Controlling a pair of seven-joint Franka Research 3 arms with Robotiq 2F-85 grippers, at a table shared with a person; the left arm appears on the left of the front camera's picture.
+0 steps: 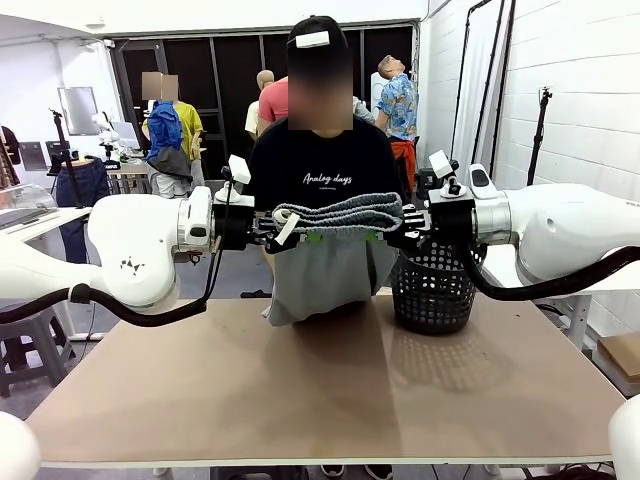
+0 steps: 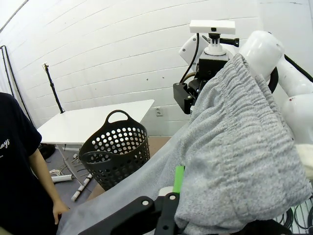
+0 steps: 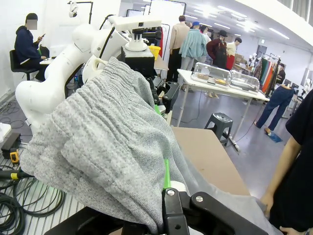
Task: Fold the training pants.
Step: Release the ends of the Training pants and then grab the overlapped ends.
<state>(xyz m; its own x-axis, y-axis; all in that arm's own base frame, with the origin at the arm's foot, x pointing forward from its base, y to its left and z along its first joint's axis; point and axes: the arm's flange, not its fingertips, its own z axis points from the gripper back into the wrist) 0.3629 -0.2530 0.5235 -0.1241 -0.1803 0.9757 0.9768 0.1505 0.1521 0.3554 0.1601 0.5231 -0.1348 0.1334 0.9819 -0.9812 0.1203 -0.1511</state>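
Two white robot arms hold a pair of light grey training pants stretched between them in the air above the far half of a brown surface. The gathered waistband runs level from arm to arm, and the rest of the garment hangs down from it. Its lower edge reaches the surface near the far edge.

The left fingers are pressed together on the left end of the waistband. One green pad shows against the cloth, and the grey jersey bunches over the rest of the grasp. The right fingers pinch the right end the same way, with folds of fabric draped over them.

A person in a black T-shirt stands at the far side, directly behind the hanging pants. One of the person's hands rests low near the far edge of the surface, close to the trailing cloth.

A black mesh basket stands on the far right of the surface, just right of the pants and below the right arm. From the left wrist it shows with its handle up and a white table behind it against a white brick wall.
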